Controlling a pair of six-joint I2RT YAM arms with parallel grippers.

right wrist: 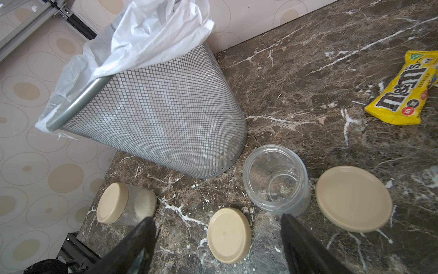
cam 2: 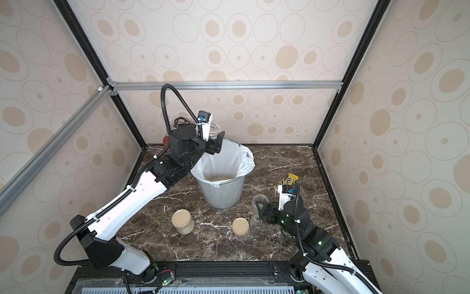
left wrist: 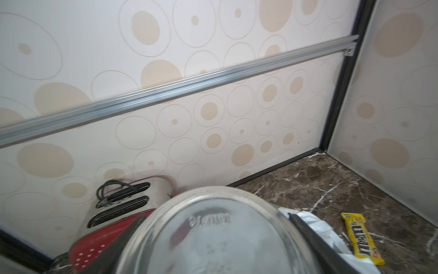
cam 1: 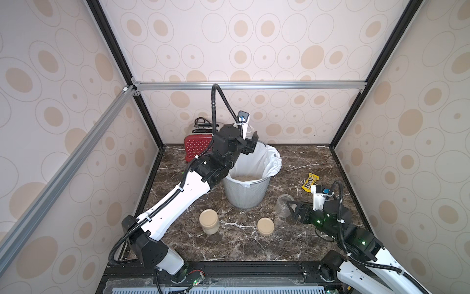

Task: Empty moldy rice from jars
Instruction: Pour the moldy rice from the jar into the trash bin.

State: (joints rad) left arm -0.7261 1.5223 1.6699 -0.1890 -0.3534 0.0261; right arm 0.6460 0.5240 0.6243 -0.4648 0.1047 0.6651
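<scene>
Left gripper (left wrist: 211,246): I see jaws pinching a smooth, clear held jar (left wrist: 213,220), apparently upturned. Right gripper (right wrist: 216,219): jaws spread wide, empty; lidless jar (right wrist: 276,180) just ahead.

The yellow candy packet (right wrist: 403,90) bears the brand "m&m's" in dark brown letters, legible in both wrist views. It lies on the table (right wrist: 308,71), apart from the mesh bin (right wrist: 166,118), on the right arm's side. Raised lettering on the glass jar (left wrist: 213,237) base is too blurred to read.
</scene>
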